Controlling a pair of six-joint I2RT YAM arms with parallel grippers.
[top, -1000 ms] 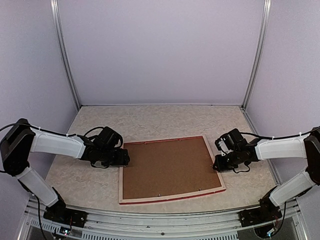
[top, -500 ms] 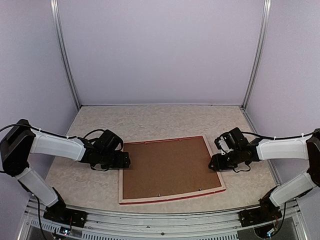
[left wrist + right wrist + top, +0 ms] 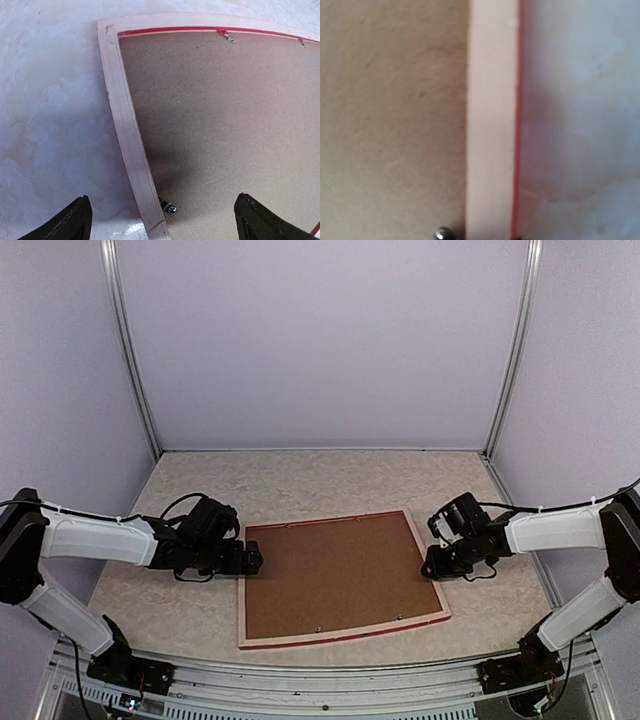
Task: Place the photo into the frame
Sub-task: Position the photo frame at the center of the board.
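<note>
Left arm has lifted a little and stretched out since a second ago, which nudged the left gripper point(image 3: 252, 560) closer to the frame point(image 3: 340, 629). The right gripper point(image 3: 430, 566) crept inward a touch too. Left one's jaws are spread wide, one finger on each side of the frame's pale left rail, gripping nothing. Right one sits at the right rail, but honestly can't tell how far open it is. Frame's lying face down mid-table point(image 3: 300, 480), brown backing board point(image 3: 340, 575) facing up, with little metal tabs point(image 3: 171, 210) along its edge.
</note>
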